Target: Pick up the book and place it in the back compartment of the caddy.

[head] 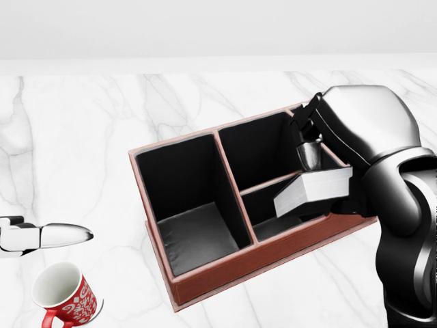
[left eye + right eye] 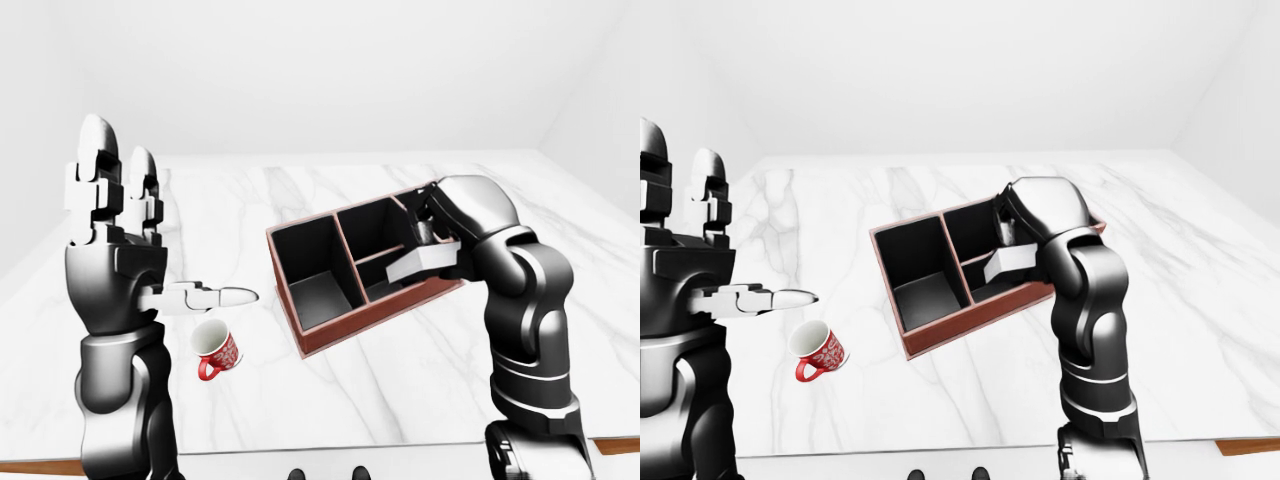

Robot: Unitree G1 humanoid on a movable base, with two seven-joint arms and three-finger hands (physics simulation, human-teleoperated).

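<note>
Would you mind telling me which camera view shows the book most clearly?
The head view: the book appears large, tilted over the caddy by the right hand. Both eye views show it smaller, as a pale slab partly behind the right arm.

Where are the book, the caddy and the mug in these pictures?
book (image 1: 315,191): head view, on its pale page edge, over the caddy's right side.
caddy (image 1: 225,273): head view, on its red-brown outer wall along the lower edge.
mug (image 1: 75,302): head view, on its red patterned side, lower left.
</note>
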